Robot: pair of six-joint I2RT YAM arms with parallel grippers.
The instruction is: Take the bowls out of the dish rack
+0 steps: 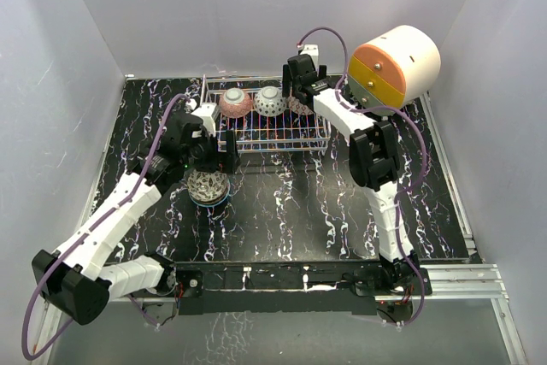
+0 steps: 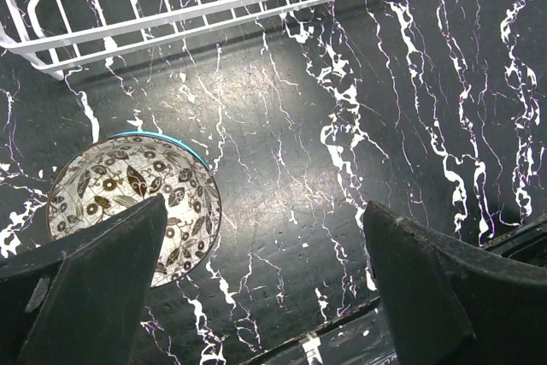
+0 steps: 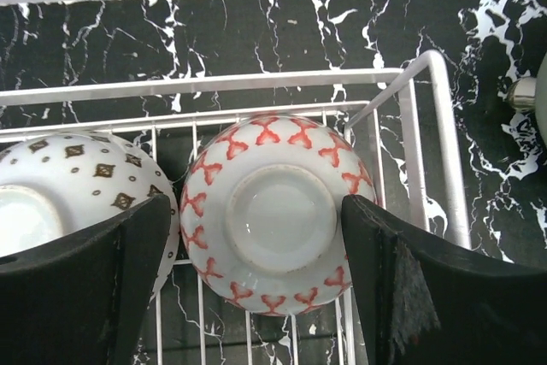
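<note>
The wire dish rack (image 1: 282,136) stands at the back middle of the table. In it lie upside down a pink bowl (image 1: 235,103), a white bowl with dark dots (image 1: 270,101) and, in the right wrist view, a white bowl with red marks (image 3: 278,211) in the rack's right end (image 3: 444,151). My right gripper (image 3: 255,211) is open with a finger on each side of the red-marked bowl. The dotted bowl (image 3: 68,181) lies left of it. My left gripper (image 2: 265,279) is open and empty above the table. A leaf-patterned bowl with a blue rim (image 2: 137,203) stands upright on the table under its left finger, in front of the rack (image 2: 214,6).
A white, orange and yellow cylindrical drawer unit (image 1: 393,61) stands at the back right, close to my right arm. White walls close in the table on three sides. The leaf-patterned bowl (image 1: 208,186) is just in front of the rack's left end.
</note>
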